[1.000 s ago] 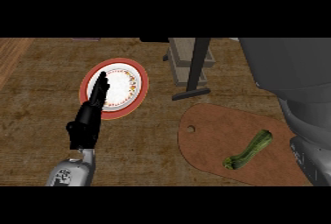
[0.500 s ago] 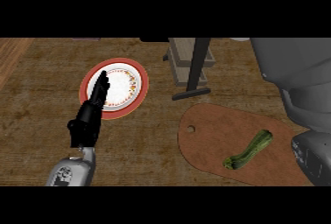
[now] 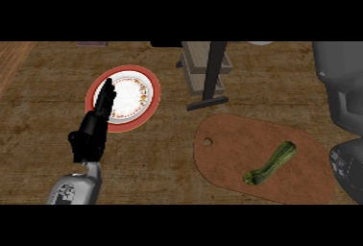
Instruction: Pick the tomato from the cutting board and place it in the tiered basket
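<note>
Wood-grain counter (image 3: 42,120): brown surface filling the head view, everything else stands or lies on it.
Cutting board (image 3: 234,144): reddish-brown, rounded, with a small hole near its left end; lies at the right of the counter.
Object on the board: no tomato shows anywhere; the one thing lying on the cutting board is a long green vegetable (image 3: 272,163), slanted from lower left to upper right, on the board's right half.
Tiered basket (image 3: 205,67): two stacked wooden trays and a dark upright post with a flat dark foot show, at the upper middle, just above the board's upper left edge.
Plate (image 3: 138,93): white with a red rim and a patterned ring, left of the basket's stand.
Left hand (image 3: 90,137): black, on a grey forearm rising from the lower left; fingers straight and together, pointing up the view, their tips lying over the plate's left rim; it holds nothing.
Vegetable and fingers: the green vegetable lies well apart from the left hand's fingers, away to their right, with bare counter and the board's left part between.
Right hand: it does not show; only grey and dark bulky parts appear along the right edge, beside the board.
</note>
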### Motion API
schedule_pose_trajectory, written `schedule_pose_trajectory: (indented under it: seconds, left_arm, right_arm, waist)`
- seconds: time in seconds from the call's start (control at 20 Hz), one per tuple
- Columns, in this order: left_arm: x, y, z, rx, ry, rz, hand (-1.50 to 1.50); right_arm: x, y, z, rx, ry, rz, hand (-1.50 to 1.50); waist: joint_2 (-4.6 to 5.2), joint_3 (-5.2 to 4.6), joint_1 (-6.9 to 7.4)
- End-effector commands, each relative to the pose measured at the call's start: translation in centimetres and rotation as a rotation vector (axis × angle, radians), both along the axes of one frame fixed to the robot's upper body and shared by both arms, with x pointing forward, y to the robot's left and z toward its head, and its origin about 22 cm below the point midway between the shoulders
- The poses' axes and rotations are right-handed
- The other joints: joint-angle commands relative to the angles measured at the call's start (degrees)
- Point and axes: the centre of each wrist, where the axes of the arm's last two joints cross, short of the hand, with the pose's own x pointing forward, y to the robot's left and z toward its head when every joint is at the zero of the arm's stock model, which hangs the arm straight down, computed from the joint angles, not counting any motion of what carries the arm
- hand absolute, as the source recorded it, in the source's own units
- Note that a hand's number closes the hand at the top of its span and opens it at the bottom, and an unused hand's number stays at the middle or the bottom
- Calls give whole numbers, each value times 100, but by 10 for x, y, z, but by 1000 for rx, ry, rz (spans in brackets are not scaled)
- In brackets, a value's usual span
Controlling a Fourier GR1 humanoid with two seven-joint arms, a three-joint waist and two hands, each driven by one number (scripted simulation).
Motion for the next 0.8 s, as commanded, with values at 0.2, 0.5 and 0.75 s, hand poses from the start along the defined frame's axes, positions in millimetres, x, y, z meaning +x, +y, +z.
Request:
schedule_pose_trajectory:
  seconds: [0.2, 0.5, 0.75]
  left_arm:
    - [3, 9, -4, 1, 14, 35, 0]
    - [-10, 16, 8, 2, 16, 59, 0]
    - [-13, 22, -6, -20, 29, 68, 0]
  right_arm:
    - [-18, -78, 18, 214, -53, -167, -150]
    - [-51, -176, -4, 326, -104, -177, -150]
    - [-104, -247, -14, 315, -125, -127, -150]
  waist:
    - [-82, 9, -222]
    - [-158, 25, -370]
    - [-150, 20, -467]
